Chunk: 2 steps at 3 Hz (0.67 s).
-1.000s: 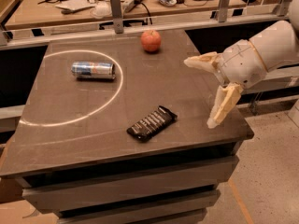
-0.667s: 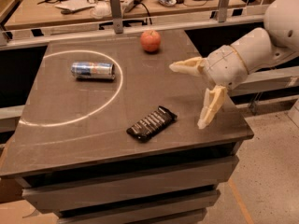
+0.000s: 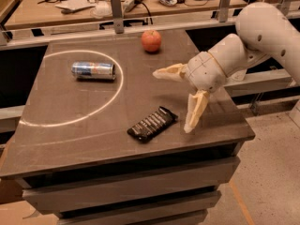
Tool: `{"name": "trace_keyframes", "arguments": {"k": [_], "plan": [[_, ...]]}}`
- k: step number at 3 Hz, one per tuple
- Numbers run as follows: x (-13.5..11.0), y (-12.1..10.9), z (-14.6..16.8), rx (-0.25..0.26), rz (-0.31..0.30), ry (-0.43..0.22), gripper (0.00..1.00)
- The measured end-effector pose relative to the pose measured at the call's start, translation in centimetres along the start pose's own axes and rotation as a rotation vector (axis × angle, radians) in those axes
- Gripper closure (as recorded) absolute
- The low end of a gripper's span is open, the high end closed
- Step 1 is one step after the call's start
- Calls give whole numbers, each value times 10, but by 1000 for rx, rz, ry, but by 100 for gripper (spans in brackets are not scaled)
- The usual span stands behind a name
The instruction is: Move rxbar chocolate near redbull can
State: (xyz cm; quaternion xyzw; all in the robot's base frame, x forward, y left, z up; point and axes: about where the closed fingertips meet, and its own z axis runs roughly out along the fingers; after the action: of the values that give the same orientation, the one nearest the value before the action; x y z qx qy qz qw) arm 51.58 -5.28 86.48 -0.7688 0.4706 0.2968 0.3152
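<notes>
The rxbar chocolate point(image 3: 152, 123) is a flat black wrapped bar with pale lettering, lying at an angle near the front middle of the dark table point(image 3: 70, 144). The redbull can point(image 3: 93, 70) lies on its side at the back left, inside a pale chalk arc. My gripper point(image 3: 172, 99) hangs over the right part of the table, just right of and above the bar. It is open, its two cream fingers point(image 3: 195, 110) spread wide, with nothing between them.
A red apple point(image 3: 151, 41) sits at the table's back edge, behind the gripper. A cluttered workbench point(image 3: 122, 1) with metal posts runs behind the table. The table's right edge drops to a concrete floor point(image 3: 267, 172).
My arm has moved left and forward over the table, bringing the open gripper closer to the bar. The bar, can and apple have not moved.
</notes>
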Motion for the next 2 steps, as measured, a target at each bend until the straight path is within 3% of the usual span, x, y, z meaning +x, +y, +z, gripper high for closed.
{"name": "trace_keyframes", "arguments": {"k": [1,2], "plan": [[1,0,17,-46,-10,-17,0],[-2,7,33,-127,5,-75,23]]}}
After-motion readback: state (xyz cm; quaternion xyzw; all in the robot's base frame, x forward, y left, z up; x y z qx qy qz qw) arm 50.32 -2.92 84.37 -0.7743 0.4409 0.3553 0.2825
